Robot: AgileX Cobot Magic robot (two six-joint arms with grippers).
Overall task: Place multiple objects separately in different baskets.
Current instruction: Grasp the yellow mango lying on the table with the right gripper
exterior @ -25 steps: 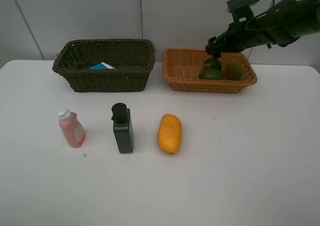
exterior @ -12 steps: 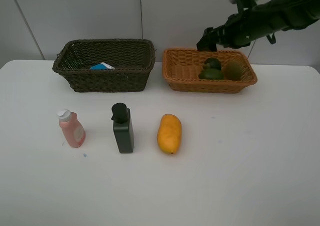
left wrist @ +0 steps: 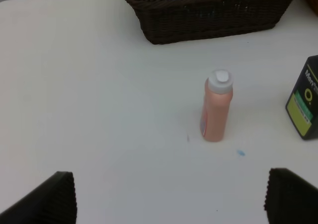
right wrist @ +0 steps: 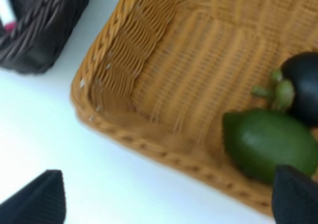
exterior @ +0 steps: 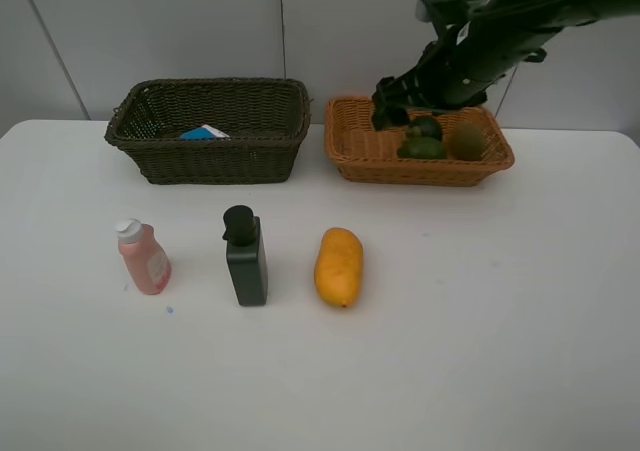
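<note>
While the right gripper (exterior: 388,111) hangs over the orange basket (exterior: 360,161), the lime (exterior: 422,149), mangosteen (exterior: 427,126) and kiwi (exterior: 467,139) sit inside. Left wrist cam: left gripper (left wrist: 169,204) spread wide, empty, pink bottle (left wrist: 216,110) nearby. Right wrist cam: jaws wide apart too, gripping nothing.

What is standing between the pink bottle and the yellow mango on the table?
The black pump bottle stands upright between the pink bottle and the mango, touching neither. The exterior high view shows it.
</note>
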